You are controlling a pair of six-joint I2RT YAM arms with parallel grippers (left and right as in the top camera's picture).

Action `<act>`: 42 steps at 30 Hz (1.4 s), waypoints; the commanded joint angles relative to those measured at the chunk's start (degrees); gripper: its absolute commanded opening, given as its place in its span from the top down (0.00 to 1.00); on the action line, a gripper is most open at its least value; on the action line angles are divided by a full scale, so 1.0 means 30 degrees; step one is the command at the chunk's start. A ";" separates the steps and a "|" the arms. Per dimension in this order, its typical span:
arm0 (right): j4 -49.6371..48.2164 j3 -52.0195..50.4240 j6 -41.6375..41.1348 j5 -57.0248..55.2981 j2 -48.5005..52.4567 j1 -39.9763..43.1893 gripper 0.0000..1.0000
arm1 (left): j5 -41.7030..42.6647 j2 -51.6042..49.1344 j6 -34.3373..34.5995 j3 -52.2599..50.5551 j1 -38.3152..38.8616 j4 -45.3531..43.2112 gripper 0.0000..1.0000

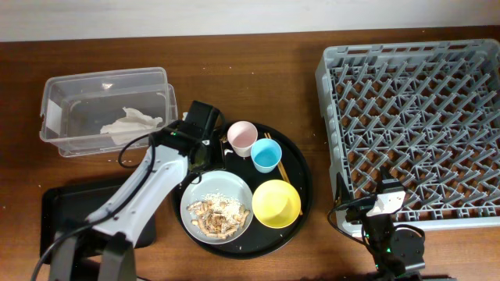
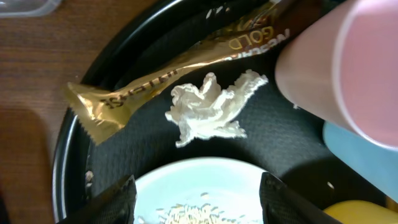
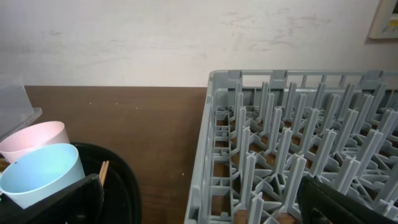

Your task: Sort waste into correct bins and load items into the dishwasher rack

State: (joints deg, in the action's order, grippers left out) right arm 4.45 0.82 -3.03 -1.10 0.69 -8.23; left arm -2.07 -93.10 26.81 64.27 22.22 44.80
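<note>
Gold wrapper [image 2: 180, 68] and tissue [image 2: 211, 109], plain from left wrist

Soft, even indoor light; the close pink cup [image 2: 348, 62] blurs, and the foil wrapper [image 2: 205, 57] glints.

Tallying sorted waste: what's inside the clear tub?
One crumpled white tissue lies in the clear tub; nothing else shows. The left arm covers its near right corner.

wooden table [image 1: 258, 62] holds clear tub [image 1: 105, 76], shallow black tray [image 1: 62, 211], round tray [image 1: 303, 168], rack [image 1: 414, 117].
</note>
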 commanded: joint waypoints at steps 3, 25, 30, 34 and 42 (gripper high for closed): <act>0.0029 -0.0168 -0.0066 -0.0233 -0.0109 0.0124 0.02 | -0.1107 -0.1122 0.0612 -0.0219 0.0051 -0.1064 0.43; 0.0029 -0.0168 -0.0066 -0.0233 -0.0109 0.0124 0.02 | -0.1173 -0.1362 0.1195 -0.0809 0.0044 -0.2579 0.50; 0.0029 -0.0168 -0.0066 -0.0233 -0.0109 0.0124 0.02 | -0.1107 -0.1617 0.1195 -0.0809 0.0044 -0.2572 0.50; 0.0029 -0.0168 -0.0066 -0.0233 -0.0109 0.0124 0.02 | -0.1122 -0.2353 0.1188 -0.0809 0.0044 -0.2659 0.50; 0.0029 -0.0168 -0.0058 -0.0233 -0.0109 0.0124 0.02 | -0.1122 -0.2397 0.1188 -0.0801 0.0044 -0.3461 0.51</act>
State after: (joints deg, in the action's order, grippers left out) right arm 4.45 0.82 -3.03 -1.10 0.69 -8.23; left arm -4.93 -100.09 29.82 62.04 22.24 34.63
